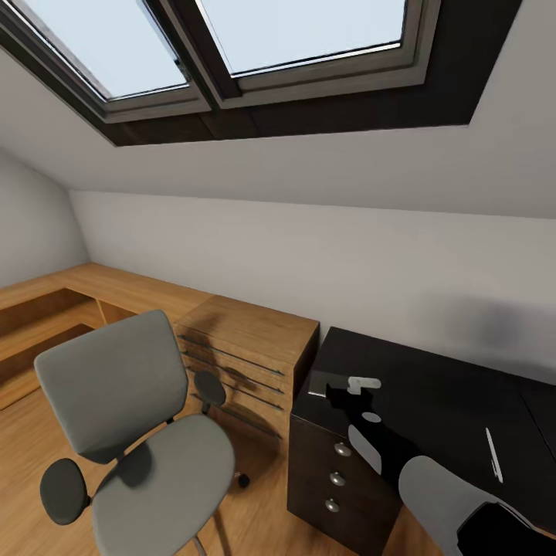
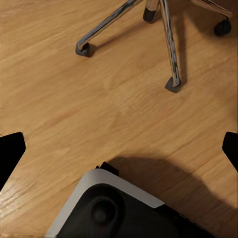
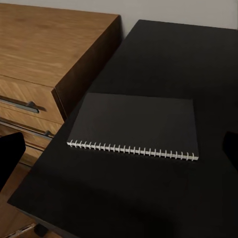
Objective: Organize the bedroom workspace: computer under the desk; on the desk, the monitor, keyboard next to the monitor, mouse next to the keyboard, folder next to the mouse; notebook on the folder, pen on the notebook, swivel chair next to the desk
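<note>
The right gripper [image 1: 363,384] hangs over the notebook [image 3: 135,125], which lies flat at the end of the table [image 1: 432,394] beside the wood cabinet [image 1: 247,340]. Its fingers [image 3: 10,153] are spread wide and hold nothing. I think picking up the notebook comes next. It is thin, so go low and pinch it at an edge. The pen [image 1: 493,455] lies farther along the table. The chair [image 1: 131,432] seat is bare. The left gripper [image 2: 119,148] is empty.
</note>
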### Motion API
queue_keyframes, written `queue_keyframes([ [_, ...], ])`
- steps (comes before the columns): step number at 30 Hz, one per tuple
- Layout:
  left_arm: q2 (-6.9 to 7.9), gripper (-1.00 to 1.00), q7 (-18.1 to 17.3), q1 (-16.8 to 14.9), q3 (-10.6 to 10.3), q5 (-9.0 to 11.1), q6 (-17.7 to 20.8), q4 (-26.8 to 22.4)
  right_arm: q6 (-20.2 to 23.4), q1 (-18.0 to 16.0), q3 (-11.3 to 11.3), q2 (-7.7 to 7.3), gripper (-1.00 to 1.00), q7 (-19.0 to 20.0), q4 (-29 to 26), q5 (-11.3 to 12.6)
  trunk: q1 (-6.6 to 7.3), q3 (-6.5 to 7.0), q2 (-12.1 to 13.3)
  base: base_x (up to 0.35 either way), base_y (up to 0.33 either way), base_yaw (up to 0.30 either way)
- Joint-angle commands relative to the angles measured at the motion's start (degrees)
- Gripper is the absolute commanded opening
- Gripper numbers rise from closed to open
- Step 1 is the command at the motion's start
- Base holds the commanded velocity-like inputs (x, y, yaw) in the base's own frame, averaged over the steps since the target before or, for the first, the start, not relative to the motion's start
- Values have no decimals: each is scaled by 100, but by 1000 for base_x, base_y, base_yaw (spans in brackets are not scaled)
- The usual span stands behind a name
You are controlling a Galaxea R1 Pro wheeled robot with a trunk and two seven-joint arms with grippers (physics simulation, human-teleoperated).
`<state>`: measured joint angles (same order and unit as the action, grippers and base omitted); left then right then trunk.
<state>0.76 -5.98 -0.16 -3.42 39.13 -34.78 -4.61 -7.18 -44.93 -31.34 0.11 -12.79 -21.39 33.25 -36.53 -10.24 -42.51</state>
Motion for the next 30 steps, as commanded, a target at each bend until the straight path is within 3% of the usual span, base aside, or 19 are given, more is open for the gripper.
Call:
queue_keyframes([
  [1,2,100,-33,-2,-36,60,-10,49,-29,-7,-46,-2,100,-33,2,59,-1,-8,-6,0,0,0],
  [7,17,100,-41,-1,-39,57,-2,259,-29,-7,-41,-9,100,-31,10,59,-1,-8,-6,0,0,0],
  [14,207,100,-34,-2,-42,59,7,328,-36,-7,-34,-17,100,-32,6,59,-1,-8,-6,0,0,0],
  [20,281,100,-11,-4,-39,60,13,342,-38,-7,-31,-20,100,-34,4,62,-1,-8,-6,0,0,0],
  [30,354,100,743,20,-42,54,17,346,-31,-7,-22,-42,100,-39,-5,64,-1,-8,-6,0,0,0],
])
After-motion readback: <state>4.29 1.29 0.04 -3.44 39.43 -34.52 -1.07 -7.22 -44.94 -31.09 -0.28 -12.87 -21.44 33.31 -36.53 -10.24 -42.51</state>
